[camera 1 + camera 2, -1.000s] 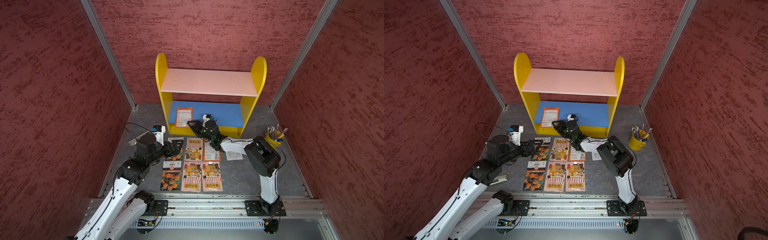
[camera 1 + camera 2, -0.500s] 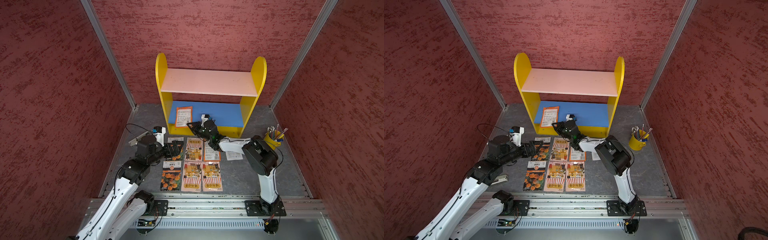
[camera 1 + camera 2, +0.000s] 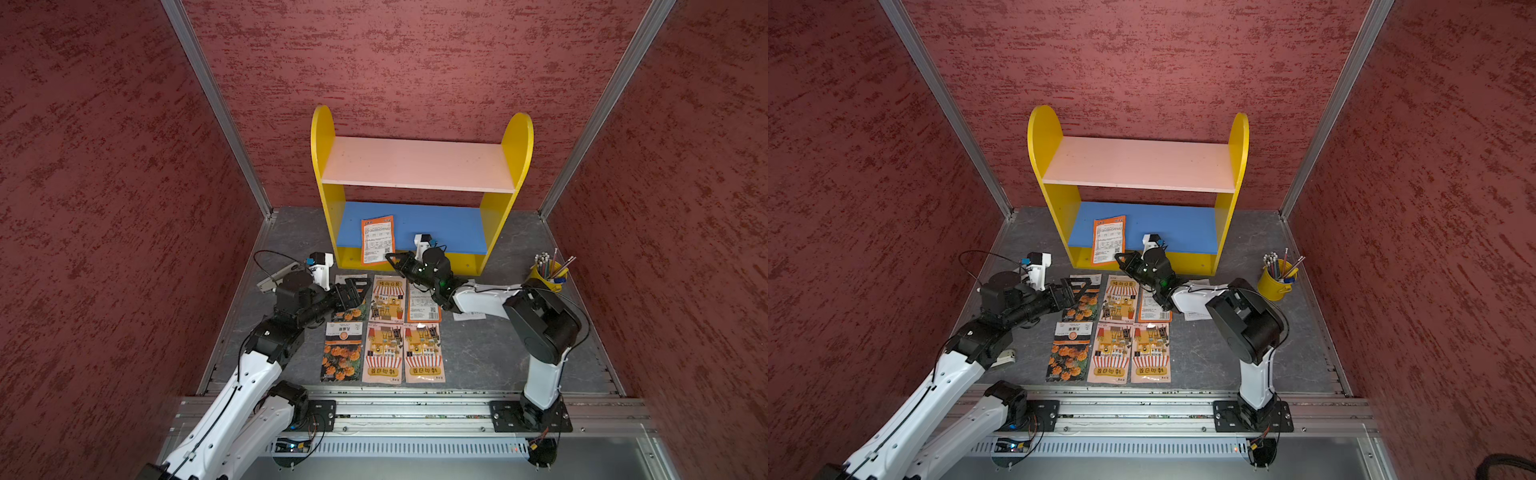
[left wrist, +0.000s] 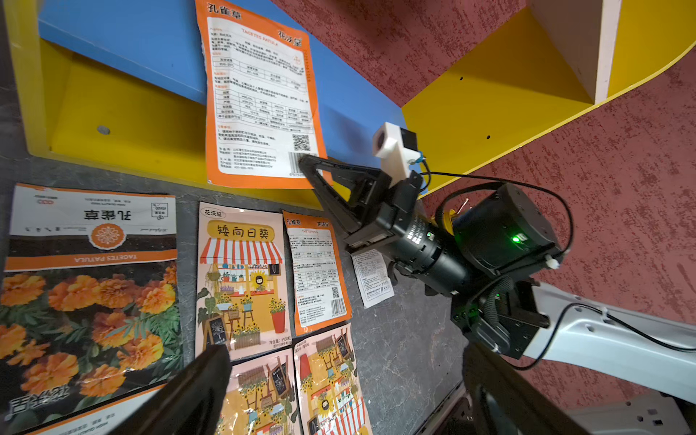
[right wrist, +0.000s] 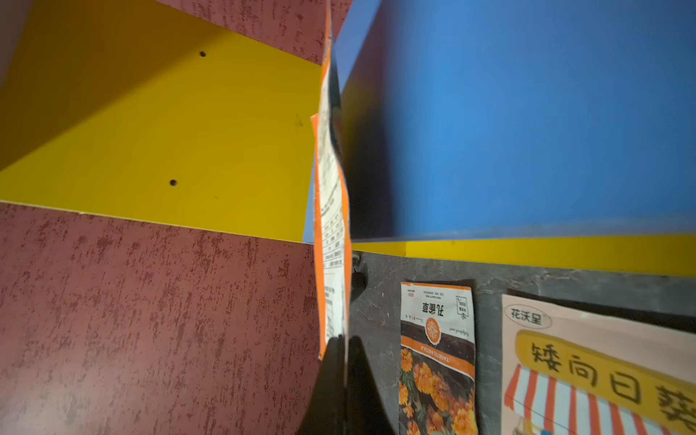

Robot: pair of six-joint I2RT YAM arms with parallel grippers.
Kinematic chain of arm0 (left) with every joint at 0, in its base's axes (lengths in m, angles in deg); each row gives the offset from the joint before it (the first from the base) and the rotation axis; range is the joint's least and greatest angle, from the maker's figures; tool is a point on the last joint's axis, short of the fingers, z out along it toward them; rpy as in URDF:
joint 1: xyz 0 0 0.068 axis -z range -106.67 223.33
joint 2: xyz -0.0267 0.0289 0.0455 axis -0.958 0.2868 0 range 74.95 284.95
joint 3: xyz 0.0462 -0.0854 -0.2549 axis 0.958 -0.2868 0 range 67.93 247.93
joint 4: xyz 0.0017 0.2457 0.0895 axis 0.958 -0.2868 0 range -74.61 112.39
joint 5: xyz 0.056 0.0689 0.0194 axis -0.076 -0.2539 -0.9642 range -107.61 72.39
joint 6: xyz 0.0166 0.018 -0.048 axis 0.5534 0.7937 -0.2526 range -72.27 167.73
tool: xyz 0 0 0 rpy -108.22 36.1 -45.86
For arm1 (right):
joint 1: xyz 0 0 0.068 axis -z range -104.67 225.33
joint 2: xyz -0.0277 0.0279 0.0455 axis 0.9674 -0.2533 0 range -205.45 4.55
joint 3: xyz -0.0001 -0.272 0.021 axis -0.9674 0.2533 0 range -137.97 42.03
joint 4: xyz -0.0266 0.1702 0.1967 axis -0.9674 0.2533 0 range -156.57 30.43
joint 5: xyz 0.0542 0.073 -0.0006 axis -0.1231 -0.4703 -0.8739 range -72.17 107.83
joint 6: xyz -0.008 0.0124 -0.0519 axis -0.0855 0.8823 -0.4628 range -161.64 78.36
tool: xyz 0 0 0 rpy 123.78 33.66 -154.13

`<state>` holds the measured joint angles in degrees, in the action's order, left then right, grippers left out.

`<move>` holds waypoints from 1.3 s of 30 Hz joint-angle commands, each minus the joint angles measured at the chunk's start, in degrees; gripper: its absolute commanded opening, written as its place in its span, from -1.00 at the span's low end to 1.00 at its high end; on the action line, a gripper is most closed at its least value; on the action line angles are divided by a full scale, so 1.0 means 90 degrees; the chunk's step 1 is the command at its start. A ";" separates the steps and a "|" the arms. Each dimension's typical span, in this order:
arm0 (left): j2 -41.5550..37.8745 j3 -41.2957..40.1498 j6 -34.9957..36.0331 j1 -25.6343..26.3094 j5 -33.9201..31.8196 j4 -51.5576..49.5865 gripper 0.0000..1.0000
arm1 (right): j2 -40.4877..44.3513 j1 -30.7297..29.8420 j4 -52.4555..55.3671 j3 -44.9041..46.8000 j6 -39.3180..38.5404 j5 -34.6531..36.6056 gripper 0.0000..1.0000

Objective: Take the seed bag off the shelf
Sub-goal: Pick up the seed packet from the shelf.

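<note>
Where overhanging, seed bag (image 3: 377,239) (right fingers (image 4: 331,203))

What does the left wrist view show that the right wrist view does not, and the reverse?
Only the left wrist view: the right gripper from outside, shut on a corner of the seed bag; the bag's printed face; a small white slip. Only the right wrist view: the bag edge-on between the black fingers. Both: the blue lower board, the marigold packet, the sunflower packet.
</note>
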<state>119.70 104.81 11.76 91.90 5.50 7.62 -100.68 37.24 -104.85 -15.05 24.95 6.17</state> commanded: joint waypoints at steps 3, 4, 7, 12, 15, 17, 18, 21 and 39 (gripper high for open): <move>0.0442 -0.0372 -0.0612 -0.0100 0.0599 0.1767 0.99 | 0.1030 0.0043 -0.0295 0.0718 -0.0571 -0.0651 -1.00; 0.0534 -0.0438 -0.0666 -0.0120 0.0668 0.2026 0.99 | 0.1208 0.0042 -0.0263 0.0864 -0.0626 -0.0752 -1.00; 0.0791 -0.0608 -0.0894 -0.0188 0.0803 0.2738 0.99 | 0.1745 0.0044 -0.0208 0.1254 -0.0807 -0.0984 -1.00; 0.1443 -0.0857 -0.1519 -0.0237 0.1144 0.4312 0.97 | 0.2374 0.0042 -0.0266 0.1681 -0.0835 -0.1333 -1.00; 0.1827 -0.0909 -0.1820 -0.0235 0.1273 0.5135 0.82 | 0.2769 0.0047 -0.0338 0.1861 -0.0872 -0.1429 -1.00; 0.2107 -0.0934 -0.2022 -0.0200 0.1379 0.5624 0.72 | 0.2945 0.0044 -0.0347 0.1965 -0.0938 -0.1449 -1.00; 0.2221 -0.0944 -0.2102 -0.0193 0.1409 0.5783 0.66 | 0.3014 0.0047 -0.0320 0.1976 -0.0963 -0.1459 -1.00; 0.2485 -0.0959 -0.2247 -0.0161 0.1416 0.6138 0.47 | 0.3163 0.0045 -0.0297 0.2070 -0.1009 -0.1463 -1.00; 0.3123 -0.0811 -0.2652 0.0002 0.1562 0.6860 -1.00 | 0.3294 0.0042 -0.0453 0.2305 -0.1047 -0.1474 -1.00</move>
<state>147.46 96.74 -12.06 91.11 18.16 67.18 -72.05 37.68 -107.49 5.08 16.71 -6.44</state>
